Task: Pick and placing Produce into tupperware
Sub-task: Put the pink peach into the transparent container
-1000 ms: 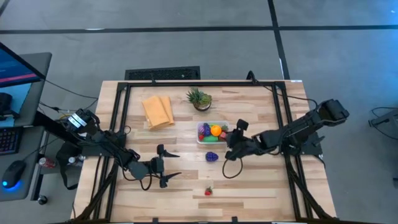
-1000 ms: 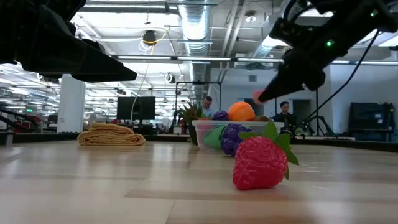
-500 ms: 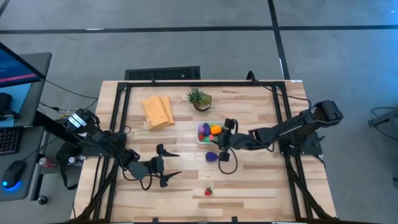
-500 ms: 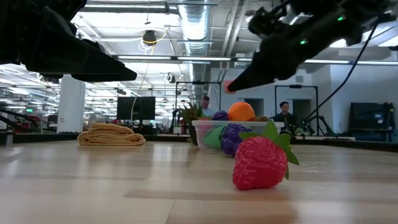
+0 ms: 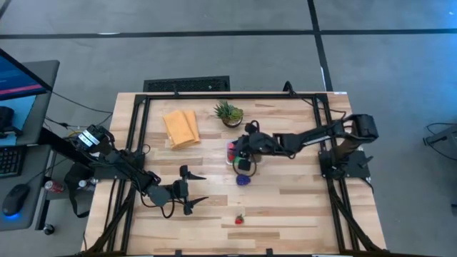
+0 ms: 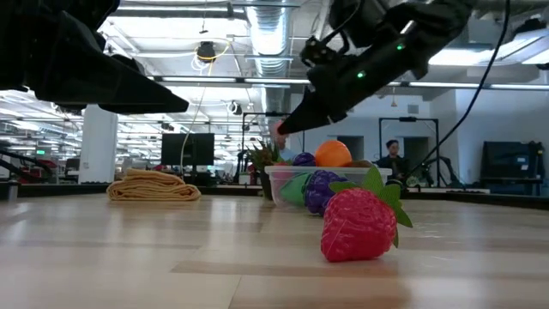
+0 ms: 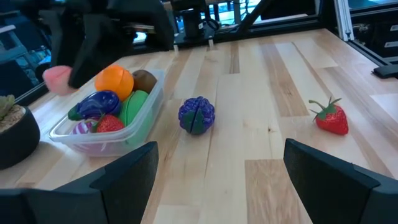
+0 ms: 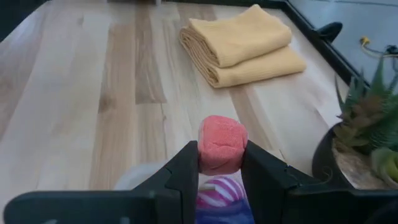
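While the right claw hangs over the tub clamped on a pink fruit, release comes next; left claw waits apart.

Layout on the surface: tupperware at centre, holding produce; potted plant just behind it, folded cloth to the plant's left. A loose grape cluster lies just before the tupperware; a strawberry lies nearer the front edge. Right tool above the tupperware; left tool front left.
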